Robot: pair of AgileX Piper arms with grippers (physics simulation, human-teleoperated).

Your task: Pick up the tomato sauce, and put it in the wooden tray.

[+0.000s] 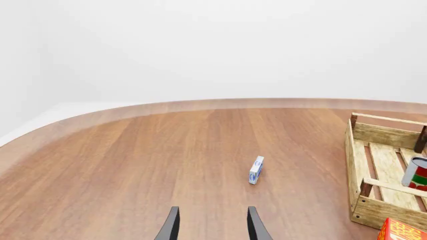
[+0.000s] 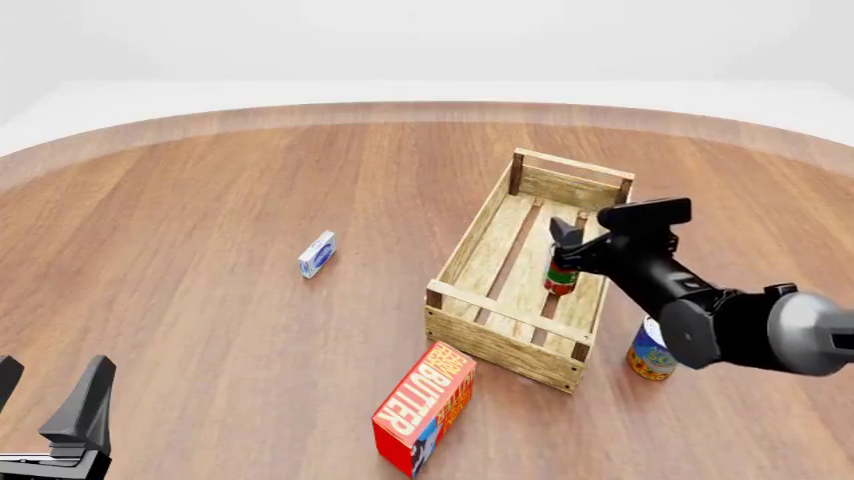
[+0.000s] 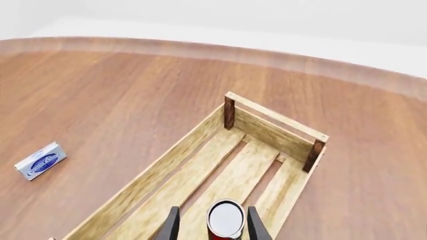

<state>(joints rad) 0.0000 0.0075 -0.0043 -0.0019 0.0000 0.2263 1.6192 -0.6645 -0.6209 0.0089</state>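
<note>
The tomato sauce (image 2: 562, 272), a small can with a red, white and green label, stands upright inside the walls of the wooden tray (image 2: 470, 240). My right gripper (image 2: 565, 250) is open around its top. In the right wrist view the can's pale top (image 3: 225, 218) sits between the two fingers over the tray's slats (image 3: 157, 172). Whether it rests on them I cannot tell. The left wrist view shows the can (image 1: 416, 172) in the tray (image 1: 385, 135) at the far right. My left gripper (image 2: 47, 397) stays open and empty, far off at the near left (image 1: 213, 227).
A blue-and-yellow can (image 2: 650, 352) stands just right of the tray. A red butter box (image 2: 424, 407) lies before the tray's near end (image 1: 400, 231). A small blue-and-white box (image 2: 316, 254) lies on the wood left of the tray (image 1: 256, 170) (image 3: 40, 161).
</note>
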